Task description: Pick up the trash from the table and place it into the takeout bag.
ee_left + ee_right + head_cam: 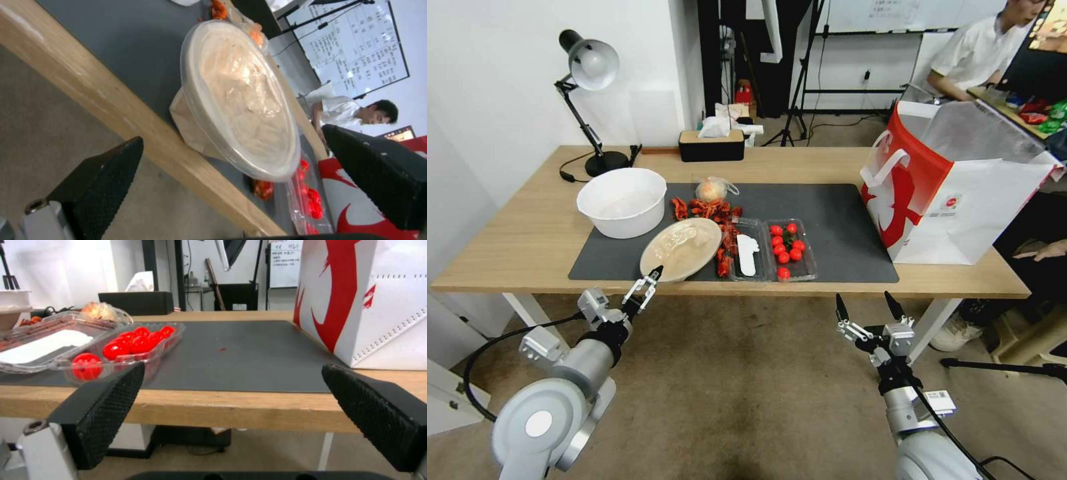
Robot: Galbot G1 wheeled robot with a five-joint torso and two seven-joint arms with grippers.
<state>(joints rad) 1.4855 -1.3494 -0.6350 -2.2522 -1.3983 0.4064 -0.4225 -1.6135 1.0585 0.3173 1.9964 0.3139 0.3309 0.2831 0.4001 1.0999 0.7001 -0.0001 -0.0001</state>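
Both arms reach forward, low — left gripper (650, 283) tilted slightly down and inward, fingers spread; right gripper (868, 308) about level, fingers wide apart.

No writing can be read: the small round red logo (954, 201) on the red-and-white paper takeout bag (960, 200) and the wall whiteboard's (356, 50) lines are illegible.

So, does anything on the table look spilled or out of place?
Yes. Red shell scraps lie loose on the dark mat, strewn between the beige lidded bowl and the clear tray instead of inside a container. The bowl also sits with its rim reaching the table edge.
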